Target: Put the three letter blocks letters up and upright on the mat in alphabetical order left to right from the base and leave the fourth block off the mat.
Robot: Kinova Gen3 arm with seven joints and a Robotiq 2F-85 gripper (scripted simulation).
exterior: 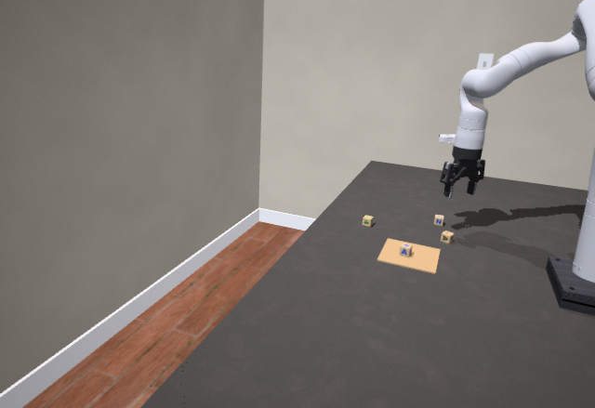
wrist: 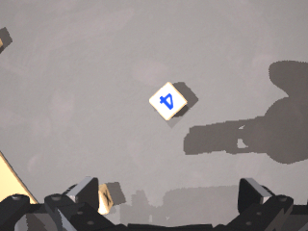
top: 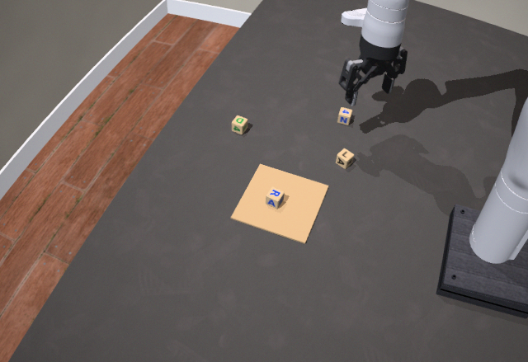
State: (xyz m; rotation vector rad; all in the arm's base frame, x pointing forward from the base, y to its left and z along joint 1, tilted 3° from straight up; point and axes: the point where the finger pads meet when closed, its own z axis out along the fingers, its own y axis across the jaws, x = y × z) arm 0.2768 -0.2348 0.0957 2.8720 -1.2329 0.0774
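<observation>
The wrist view's left edge cuts off all but a sliver of one block [wrist: 1, 45] and much of the mat [wrist: 11, 185]; a gripper finger [wrist: 88, 193] partly hides another block [wrist: 104, 198]. The green mark on the green-lettered block [exterior: 367, 221] is too small to read in the exterior view.

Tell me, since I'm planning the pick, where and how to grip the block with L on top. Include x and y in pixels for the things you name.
I'd come straight down on the L block [top: 345, 158] [exterior: 447, 237] and pinch two opposite upright sides, turning the claw [top: 370, 96] [exterior: 459, 194] to match: it's a small cube, flat, its neighbours standing apart.
</observation>
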